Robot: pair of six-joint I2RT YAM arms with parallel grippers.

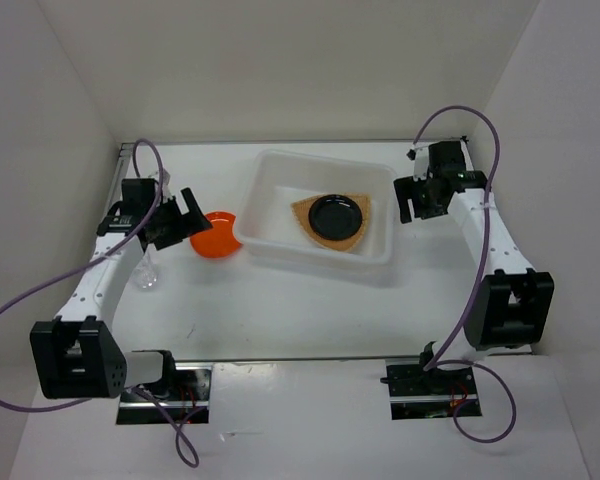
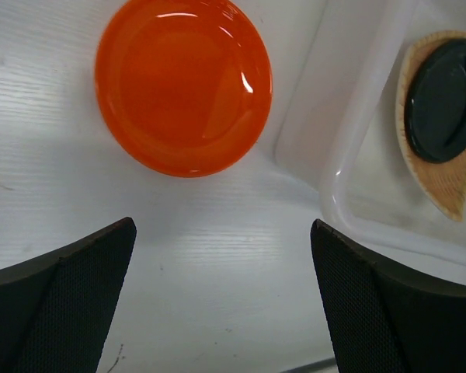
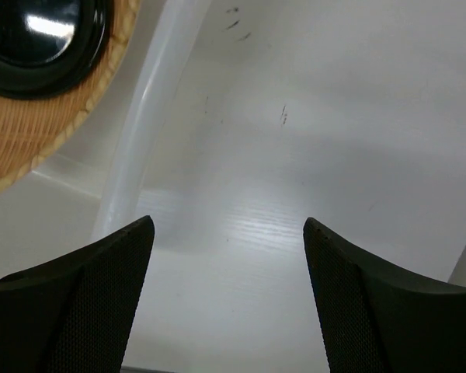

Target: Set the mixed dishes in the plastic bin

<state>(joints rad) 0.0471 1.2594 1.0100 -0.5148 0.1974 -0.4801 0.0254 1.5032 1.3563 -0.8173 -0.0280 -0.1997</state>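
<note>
From above, the orange plate (image 1: 216, 233) lies on the tabletop (image 1: 310, 310) just beside the plastic bin's (image 1: 320, 262) left wall, with the black plate (image 1: 338, 213) and woven plate (image 1: 301, 212) inside. The left wrist view shows the left jaws wide and empty, short of that glossy plate, which is probably light, stiff and slippery, and best pinched across its rim. The right wrist view shows the right jaws wide and empty over tabletop outside the bin.

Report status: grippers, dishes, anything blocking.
Left gripper open, empty, near orange plate. Right gripper open, empty, beside bin. Black plate on woven plate in bin; orange plate, clear cup outside. Nothing blocking orange plate.
</note>
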